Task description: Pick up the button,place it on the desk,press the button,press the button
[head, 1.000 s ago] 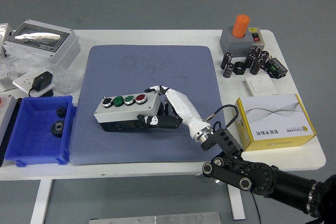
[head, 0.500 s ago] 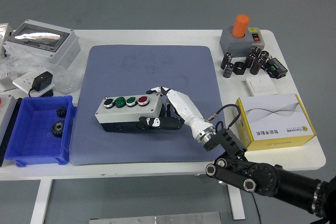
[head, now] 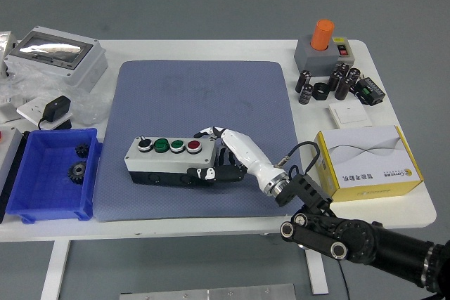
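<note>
Nearest to me, my right hand [head: 223,158] comes in from the lower right and I've got its fingers clamped on the right end of the button box [head: 171,160], thumb on the near face and the others over the top edge. The box sits on the blue mat [head: 200,96], toward its near edge, and I count four controls on its lid: one black knob, two green buttons, one red. Left of it, one blue bin [head: 49,173] with two small gears [head: 76,161] inside. To the right, one yellow-and-white carton [head: 367,163]; there's print on its side, too small for me to read. Further back, one white switch plate [head: 350,114], a cluster of black cylinders [head: 330,82], one grey base with an orange cap [head: 321,43], and far left one grey enclosure [head: 55,56].
</note>
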Controlling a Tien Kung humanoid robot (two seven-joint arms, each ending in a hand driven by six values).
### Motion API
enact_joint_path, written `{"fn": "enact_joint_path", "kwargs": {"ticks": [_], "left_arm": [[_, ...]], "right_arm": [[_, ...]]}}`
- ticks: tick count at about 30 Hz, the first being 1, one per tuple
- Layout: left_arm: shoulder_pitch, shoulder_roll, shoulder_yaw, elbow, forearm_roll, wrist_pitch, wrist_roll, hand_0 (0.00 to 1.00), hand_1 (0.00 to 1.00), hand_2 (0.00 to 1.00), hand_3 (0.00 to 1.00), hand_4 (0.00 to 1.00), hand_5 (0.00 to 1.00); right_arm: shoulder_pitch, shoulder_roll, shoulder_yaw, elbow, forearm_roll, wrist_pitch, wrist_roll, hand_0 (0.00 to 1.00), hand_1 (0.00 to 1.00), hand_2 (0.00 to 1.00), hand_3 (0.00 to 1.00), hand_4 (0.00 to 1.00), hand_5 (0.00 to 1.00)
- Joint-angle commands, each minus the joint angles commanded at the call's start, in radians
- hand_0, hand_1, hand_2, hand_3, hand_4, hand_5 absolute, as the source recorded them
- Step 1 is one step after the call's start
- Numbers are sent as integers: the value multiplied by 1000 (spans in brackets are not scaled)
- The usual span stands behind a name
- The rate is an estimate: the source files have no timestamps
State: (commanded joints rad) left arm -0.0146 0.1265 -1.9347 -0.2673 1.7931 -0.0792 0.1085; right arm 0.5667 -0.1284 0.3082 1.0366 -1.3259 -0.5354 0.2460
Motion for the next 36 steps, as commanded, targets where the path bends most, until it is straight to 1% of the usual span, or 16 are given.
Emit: {"fn": "enact_joint_path", "kwargs": {"ticks": [4,5,10,11,16,17,22,23,28,29,34,35,36], "left_arm": [[0,0,0,0,0,0,0,782,762,734,814,936,675],[0,0,-1,0,0,0,0,781,760,733,814,932,678],[-2,1,-2,1,2,-1,-2,781,760,733,814,932,678],[-2,1,-2,1,2,-1,-3,781,760,733,813,932,680],[-2,0,-2,1,3,-2,-3,781,760,733,813,932,680],[-2,0,-2,1,3,-2,-3,780,760,732,813,930,683],[-2,0,-3,2,6,-3,-5,780,760,732,813,930,683],[-2,0,-4,2,7,-3,-5,780,761,732,813,928,684],[-2,-1,-2,2,6,-1,-6,780,761,732,813,928,684],[-2,-1,-1,3,6,1,-6,780,760,732,812,928,682],[-2,-1,0,2,6,13,-11,780,760,732,812,928,682],[-2,-1,0,2,6,14,-12,780,760,731,811,927,681],[-1,-1,0,2,6,15,-13,780,760,731,811,927,681]], "right_arm": [[-2,-1,1,-1,-2,7,-2,342,492,485,567,499,193],[-2,-1,1,-1,-5,6,-2,693,664,610,636,439,244],[-2,-1,5,-2,-22,-9,-9,693,664,610,636,439,244],[-2,-1,5,-2,-27,-11,-11,780,706,643,652,435,274],[-2,-3,7,0,-53,-18,-19,780,706,643,652,435,274],[-1,-3,6,0,-58,-18,-21,789,711,653,656,479,247],[1,-6,0,-2,-95,-16,-38,789,711,653,656,479,247],[1,-7,0,-2,-107,-14,-42,796,719,670,668,525,179],[6,-12,2,1,-151,-1,-63,796,719,670,668,525,179],[7,-13,2,1,-159,2,-66,809,727,697,691,549,166],[10,-17,2,1,-188,16,-79,809,727,697,691,549,166],[10,-17,2,2,-193,17,-81,817,749,737,728,578,131],[10,-18,3,2,-197,19,-82,817,749,737,728,578,131]]}}
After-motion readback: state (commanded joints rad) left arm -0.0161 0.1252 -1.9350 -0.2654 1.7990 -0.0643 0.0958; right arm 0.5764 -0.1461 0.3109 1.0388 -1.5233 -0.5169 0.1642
